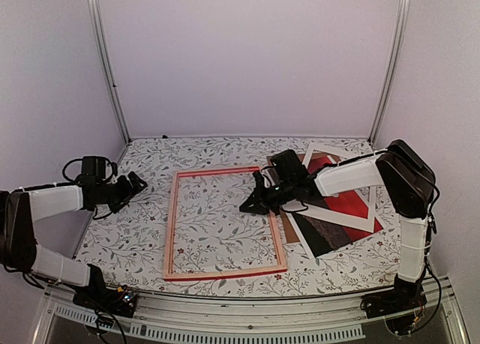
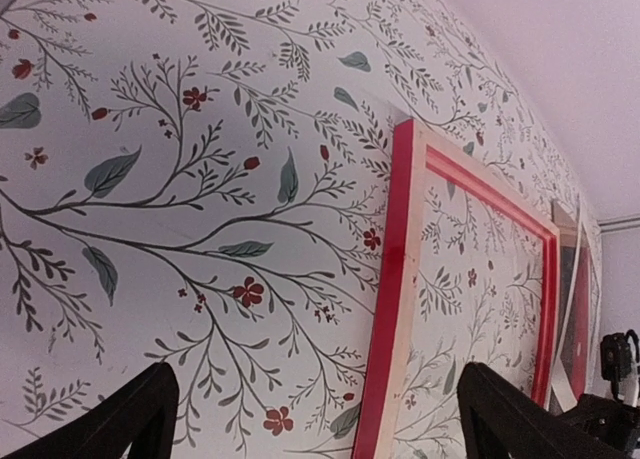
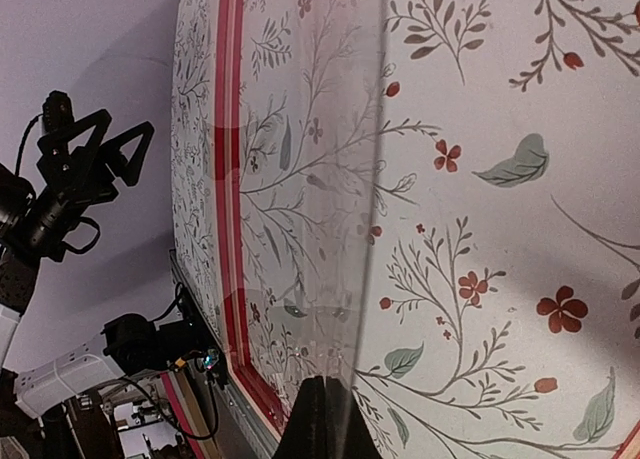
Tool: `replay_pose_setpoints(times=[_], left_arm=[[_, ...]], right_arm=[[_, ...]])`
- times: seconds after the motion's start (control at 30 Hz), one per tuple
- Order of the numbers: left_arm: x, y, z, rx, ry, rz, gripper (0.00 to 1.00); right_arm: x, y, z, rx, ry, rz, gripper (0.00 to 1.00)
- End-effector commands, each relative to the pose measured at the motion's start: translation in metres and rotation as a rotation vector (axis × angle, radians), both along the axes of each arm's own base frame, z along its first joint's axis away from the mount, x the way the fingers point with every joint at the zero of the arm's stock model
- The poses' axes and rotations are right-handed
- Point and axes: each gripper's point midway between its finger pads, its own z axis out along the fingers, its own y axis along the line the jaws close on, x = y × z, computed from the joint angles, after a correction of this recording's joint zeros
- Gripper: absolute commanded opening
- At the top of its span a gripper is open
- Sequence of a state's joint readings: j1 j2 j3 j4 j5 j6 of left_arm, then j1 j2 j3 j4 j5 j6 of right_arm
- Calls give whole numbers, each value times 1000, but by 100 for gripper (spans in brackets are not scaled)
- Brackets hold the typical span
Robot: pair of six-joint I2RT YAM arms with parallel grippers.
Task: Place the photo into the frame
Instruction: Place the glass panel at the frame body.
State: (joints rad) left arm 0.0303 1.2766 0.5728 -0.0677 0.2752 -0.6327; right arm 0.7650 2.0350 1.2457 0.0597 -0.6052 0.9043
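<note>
The frame lies flat in the middle of the table, pale wood side up with red edges. The photo, red and dark brown, lies to its right, partly under a white mat border. My right gripper reaches over the frame's right rail and is shut on the edge of a clear, see-through pane, tilted above the tablecloth. In the right wrist view the fingers are pressed together on it. My left gripper is open and empty, left of the frame.
A brown backing board lies under the photo's left edge. The floral tablecloth covers the table. Metal posts and white walls close the back and sides. The table's front rail runs along the near edge.
</note>
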Motion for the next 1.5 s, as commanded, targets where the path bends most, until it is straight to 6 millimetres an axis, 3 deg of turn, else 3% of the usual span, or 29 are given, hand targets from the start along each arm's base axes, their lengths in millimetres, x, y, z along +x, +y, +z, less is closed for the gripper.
replay_pose_setpoints(times=[0.0, 0.7, 1.47], left_arm=[[3, -6, 1, 28, -4, -28, 100], [5, -21, 0, 60, 7, -69, 100], [5, -25, -2, 72, 16, -80, 99]], right_arm=[[6, -12, 6, -44, -56, -30, 0], [1, -33, -1, -150, -75, -48, 0], [-4, -35, -4, -160, -63, -37, 0]])
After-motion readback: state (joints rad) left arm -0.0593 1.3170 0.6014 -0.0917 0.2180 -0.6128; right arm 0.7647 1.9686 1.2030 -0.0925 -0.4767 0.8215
